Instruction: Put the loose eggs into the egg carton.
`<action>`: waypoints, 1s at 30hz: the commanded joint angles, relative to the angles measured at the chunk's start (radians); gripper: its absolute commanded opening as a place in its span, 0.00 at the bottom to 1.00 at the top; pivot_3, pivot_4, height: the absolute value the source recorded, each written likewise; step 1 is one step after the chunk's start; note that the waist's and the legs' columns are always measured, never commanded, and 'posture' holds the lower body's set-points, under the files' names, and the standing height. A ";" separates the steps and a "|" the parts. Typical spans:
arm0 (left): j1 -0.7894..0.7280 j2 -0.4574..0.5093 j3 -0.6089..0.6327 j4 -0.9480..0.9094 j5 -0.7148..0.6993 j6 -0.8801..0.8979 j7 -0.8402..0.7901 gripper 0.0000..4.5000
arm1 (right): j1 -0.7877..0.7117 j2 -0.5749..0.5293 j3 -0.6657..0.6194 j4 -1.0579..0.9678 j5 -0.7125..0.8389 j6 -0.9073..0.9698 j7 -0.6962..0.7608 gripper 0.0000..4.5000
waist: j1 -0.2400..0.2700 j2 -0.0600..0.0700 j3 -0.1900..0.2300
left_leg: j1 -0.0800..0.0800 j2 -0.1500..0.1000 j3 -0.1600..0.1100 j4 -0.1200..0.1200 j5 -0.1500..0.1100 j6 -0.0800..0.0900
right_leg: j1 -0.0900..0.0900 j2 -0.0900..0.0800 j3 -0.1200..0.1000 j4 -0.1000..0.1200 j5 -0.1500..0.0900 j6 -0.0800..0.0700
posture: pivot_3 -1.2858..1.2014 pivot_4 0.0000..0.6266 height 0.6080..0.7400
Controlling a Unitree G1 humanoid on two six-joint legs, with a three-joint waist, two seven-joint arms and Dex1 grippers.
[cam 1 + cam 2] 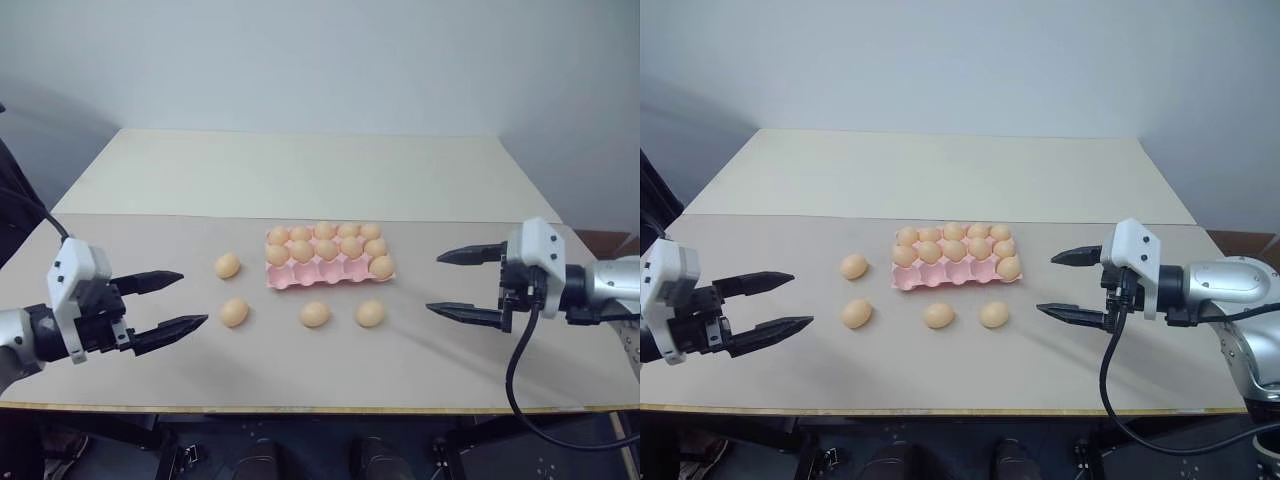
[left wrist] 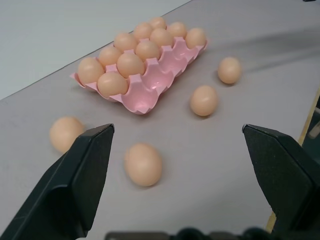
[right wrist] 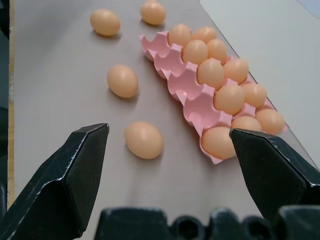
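Observation:
The pink egg carton lies at the table's middle, its two back rows full of eggs and one egg in the right-hand cup of the front row. Several loose eggs rest on the table: one left of the carton, the others in a line in front of it. My left gripper hovers open left of the eggs and holds nothing. My right gripper is open to the right of them, its fingers empty. The right wrist view has the nearest loose egg between the spread fingers.
The table has a grey-tan front part and a paler back part, with a plain wall behind. Its front edge runs just below both grippers. A black cable hangs from the right wrist.

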 commanded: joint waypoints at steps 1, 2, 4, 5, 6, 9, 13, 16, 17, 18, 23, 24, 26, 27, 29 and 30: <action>-0.003 0.005 -0.005 -0.020 0.001 -0.019 -0.013 0.99 | -0.029 0.002 0.042 -0.025 -0.040 -0.043 0.005 1.00 | 0.000 0.000 0.000 | 0.000 0.000 0.000 0.000 0.000 0.000 | 0.000 0.000 0.000 0.000 0.000 0.000 | 0.52 0.24 1.00; -0.006 0.006 -0.008 -0.018 0.000 -0.019 -0.013 0.99 | -0.036 0.011 0.063 -0.026 -0.055 -0.053 0.001 1.00 | 0.000 0.000 0.000 | 0.000 0.000 0.000 0.000 0.000 0.000 | 0.000 0.000 0.000 0.000 0.000 0.000 | 0.52 0.24 1.00; -0.018 0.007 -0.017 -0.015 -0.006 -0.016 -0.009 0.99 | -0.052 0.034 0.108 -0.035 -0.081 -0.056 -0.016 1.00 | 0.000 0.000 0.000 | 0.000 0.000 0.001 0.000 0.000 0.000 | -0.001 0.000 0.001 0.000 0.000 0.000 | 0.52 0.24 1.00; -0.025 0.007 -0.026 -0.015 -0.008 -0.016 -0.009 0.99 | -0.063 0.055 0.154 -0.037 -0.119 -0.075 -0.027 1.00 | -0.001 0.000 0.000 | 0.000 0.000 0.001 0.000 0.000 0.000 | -0.001 0.000 0.001 0.000 0.000 0.000 | 0.52 0.24 1.00; -0.030 0.006 -0.033 -0.015 -0.010 -0.016 -0.009 0.99 | -0.070 0.070 0.185 -0.038 -0.146 -0.089 -0.033 1.00 | -0.002 0.000 0.000 | 0.000 0.000 0.001 0.000 0.000 0.000 | -0.001 0.000 0.001 0.000 0.000 0.000 | 0.52 0.24 1.00; -0.045 0.005 -0.059 -0.011 -0.001 -0.021 -0.010 0.99 | -0.114 0.127 0.311 0.011 -0.288 -0.171 -0.059 1.00 | -0.001 0.000 0.000 | 0.000 0.000 0.001 0.000 0.000 0.000 | -0.001 0.000 0.001 0.001 0.000 0.000 | 0.52 0.24 1.00; -0.062 0.004 -0.082 -0.005 0.008 -0.027 -0.009 0.99 | -0.184 0.216 0.430 0.105 -0.405 -0.238 -0.079 1.00 | -0.003 0.000 0.000 | -0.001 0.000 0.002 0.000 0.000 0.000 | -0.003 0.001 0.002 0.002 0.000 0.000 | 0.52 0.24 1.00; -0.068 0.000 -0.085 -0.006 0.007 -0.027 -0.010 0.99 | -0.226 0.275 0.485 0.193 -0.464 -0.275 -0.087 1.00 | -0.003 0.000 0.000 | -0.002 0.000 0.002 0.000 0.000 0.000 | -0.004 0.001 0.002 0.002 0.000 0.000 | 0.52 0.24 1.00; -0.064 -0.001 -0.081 -0.009 0.008 -0.027 -0.011 0.99 | -0.231 0.285 0.504 0.222 -0.487 -0.295 -0.082 1.00 | -0.002 0.000 0.000 | -0.002 0.000 0.002 0.000 0.000 0.000 | -0.004 0.001 0.003 0.002 0.001 0.001 | 0.52 0.24 1.00; -0.061 -0.002 -0.078 -0.012 0.010 -0.027 -0.010 0.99 | -0.233 0.292 0.518 0.247 -0.507 -0.312 -0.081 1.00 | -0.001 0.000 0.000 | -0.002 0.000 0.002 0.000 0.000 0.000 | -0.004 0.001 0.003 0.002 0.002 0.002 | 0.52 0.24 1.00; -0.041 -0.006 -0.056 -0.023 0.010 -0.029 -0.010 1.00 | -0.244 0.312 0.551 0.333 -0.584 -0.363 -0.092 0.80 | -0.002 0.000 0.000 | -0.002 0.000 0.002 0.000 0.000 0.000 | -0.005 0.001 0.003 0.002 0.002 0.003 | 0.52 0.24 1.00; -0.036 -0.007 -0.053 -0.027 0.009 -0.029 -0.009 1.00 | -0.246 0.313 0.551 0.347 -0.593 -0.375 -0.091 0.72 | -0.002 0.000 0.000 | -0.002 0.000 0.002 0.000 0.000 0.000 | -0.005 0.001 0.003 0.002 0.002 0.003 | 0.52 0.24 1.00; -0.032 -0.009 -0.049 -0.032 0.007 -0.028 -0.004 1.00 | -0.253 0.320 0.539 0.354 -0.585 -0.375 -0.080 0.58 | -0.002 0.000 0.000 | -0.002 0.000 0.002 0.000 0.000 0.000 | -0.005 0.002 0.003 0.003 0.002 0.003 | 0.52 0.24 1.00; -0.030 -0.010 -0.048 -0.034 0.007 -0.028 -0.002 1.00 | -0.256 0.323 0.531 0.352 -0.577 -0.371 -0.076 0.50 | -0.003 0.000 0.000 | -0.002 0.000 0.002 0.000 0.000 0.000 | -0.005 0.002 0.003 0.003 0.002 0.003 | 0.52 0.24 1.00; -0.030 -0.011 -0.048 -0.035 0.007 -0.028 0.001 1.00 | -0.262 0.327 0.512 0.334 -0.561 -0.356 -0.078 0.42 | -0.003 0.000 0.000 | -0.001 0.001 0.002 0.000 0.000 0.000 | -0.005 0.003 0.003 0.003 0.002 0.003 | 0.52 0.24 1.00; -0.031 -0.012 -0.048 -0.036 0.007 -0.028 0.003 1.00 | -0.267 0.327 0.496 0.316 -0.542 -0.339 -0.073 0.41 | -0.003 0.000 0.000 | -0.001 0.001 0.002 0.000 0.000 0.000 | -0.005 0.003 0.003 0.003 0.002 0.003 | 0.52 0.24 1.00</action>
